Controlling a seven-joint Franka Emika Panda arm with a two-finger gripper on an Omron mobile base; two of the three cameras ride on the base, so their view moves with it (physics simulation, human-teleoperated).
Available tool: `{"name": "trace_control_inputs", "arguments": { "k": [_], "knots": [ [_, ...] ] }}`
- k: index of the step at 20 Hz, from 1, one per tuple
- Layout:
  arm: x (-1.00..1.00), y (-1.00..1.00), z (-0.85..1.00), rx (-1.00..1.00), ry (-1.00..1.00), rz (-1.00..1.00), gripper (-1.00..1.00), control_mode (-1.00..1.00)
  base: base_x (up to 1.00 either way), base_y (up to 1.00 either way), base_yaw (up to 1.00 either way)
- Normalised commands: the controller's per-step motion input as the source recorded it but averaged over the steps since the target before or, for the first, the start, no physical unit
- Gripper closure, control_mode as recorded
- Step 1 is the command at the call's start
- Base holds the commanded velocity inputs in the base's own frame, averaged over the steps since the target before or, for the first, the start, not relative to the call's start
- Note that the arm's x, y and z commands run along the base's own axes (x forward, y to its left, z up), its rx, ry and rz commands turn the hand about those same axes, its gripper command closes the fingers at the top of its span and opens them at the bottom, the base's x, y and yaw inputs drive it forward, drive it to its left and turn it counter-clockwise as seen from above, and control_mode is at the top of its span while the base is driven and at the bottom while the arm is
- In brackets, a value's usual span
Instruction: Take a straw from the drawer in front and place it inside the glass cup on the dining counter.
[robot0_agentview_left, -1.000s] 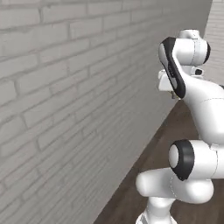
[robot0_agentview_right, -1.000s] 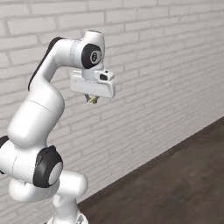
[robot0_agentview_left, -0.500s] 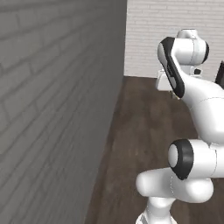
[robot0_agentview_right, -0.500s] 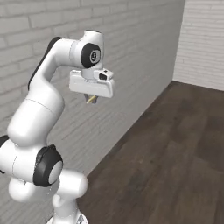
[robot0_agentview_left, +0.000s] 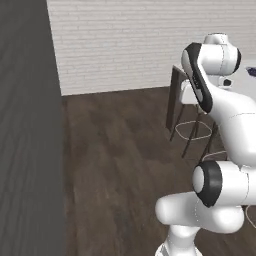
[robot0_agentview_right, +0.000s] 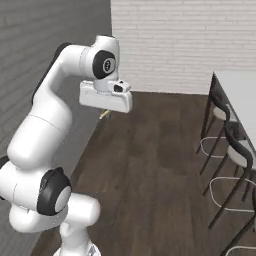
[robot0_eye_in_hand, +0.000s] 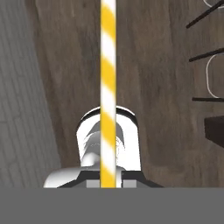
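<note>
Dark wood floorboards (robot0_agentview_right: 150, 165) and a white brick wall (robot0_agentview_left: 125, 40) are surrounding you, with a grey wall (robot0_agentview_left: 25, 150) running close along the arm's left side in the left base view. You are carrying the straw (robot0_eye_in_hand: 108, 87), a yellow-and-white striped stick that is running straight up the middle of the hand view from between the fingers; in the right base view only a small tan tip is poking out below the gripper (robot0_agentview_right: 105, 114). The fingers are clenched on the straw, so the pickup looks done and the delivery is what is left. You are holding the hand high, well above the floor, with the arm folded up over the base. The dining counter (robot0_agentview_right: 240, 95) is showing as a pale slab cut off at the right edge of the right base view, with dark-framed stools (robot0_agentview_right: 225, 150) standing along its near side; it is well apart from the gripper. You are likely in the travel part of the task, heading for that counter. The counter's top is mostly out of frame, so you cannot yet judge where on it to aim. The fingers themselves are hard to make out, hidden under the white hand housing.
</note>
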Motion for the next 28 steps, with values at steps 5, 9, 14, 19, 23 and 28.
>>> {"name": "trace_control_inputs", "arguments": {
  "k": [5, 9, 14, 19, 23, 28],
  "knots": [
    [0.00, 0.00, 0.00, 0.00, 0.00, 0.00, 1.00, 1.00, 0.88, 0.03, -0.59],
    [0.00, 0.00, 0.00, 0.00, 0.00, 0.00, 1.00, 1.00, 0.77, 0.00, -0.63],
    [0.00, 0.00, 0.00, 0.00, 0.00, 0.00, 1.00, 1.00, 0.38, 0.00, -0.75],
    [0.00, 0.00, 0.00, 0.00, 0.00, 0.00, 1.00, 1.00, 0.34, 0.00, -0.77],
    [0.00, 0.00, 0.00, 0.00, 0.00, 0.00, 1.00, 1.00, 0.36, 0.00, -0.76],
    [0.00, 0.00, 0.00, 0.00, 0.00, 0.00, 1.00, 1.00, 0.45, 0.00, -0.73]
  ]
}}
